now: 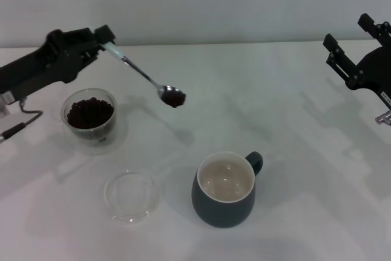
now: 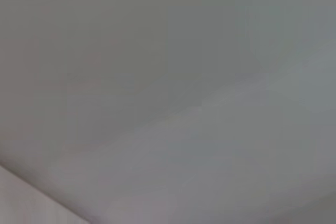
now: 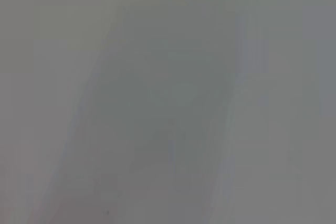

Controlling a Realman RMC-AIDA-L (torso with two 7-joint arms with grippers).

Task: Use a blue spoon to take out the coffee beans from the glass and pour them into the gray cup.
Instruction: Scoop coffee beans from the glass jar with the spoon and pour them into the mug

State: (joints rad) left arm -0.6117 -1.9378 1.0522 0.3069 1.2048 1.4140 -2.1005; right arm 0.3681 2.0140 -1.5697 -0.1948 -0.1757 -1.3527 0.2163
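In the head view my left gripper (image 1: pixel 102 40) is shut on the pale handle of the blue spoon (image 1: pixel 140 74), held in the air. The spoon's metal bowl carries a small heap of coffee beans (image 1: pixel 174 98) and hangs above the table between the glass and the gray cup. The glass (image 1: pixel 89 116) stands at the left, below my left arm, with more dark beans inside. The gray cup (image 1: pixel 224 189) sits at the front centre, its cream inside bare, handle to the right. My right gripper (image 1: pixel 348 59) is parked high at the far right. Both wrist views show only a plain grey surface.
A shallow clear glass dish (image 1: pixel 131 196) lies on the white table (image 1: pixel 293 151) to the left of the gray cup, in front of the glass. A cable from my left arm trails at the far left edge.
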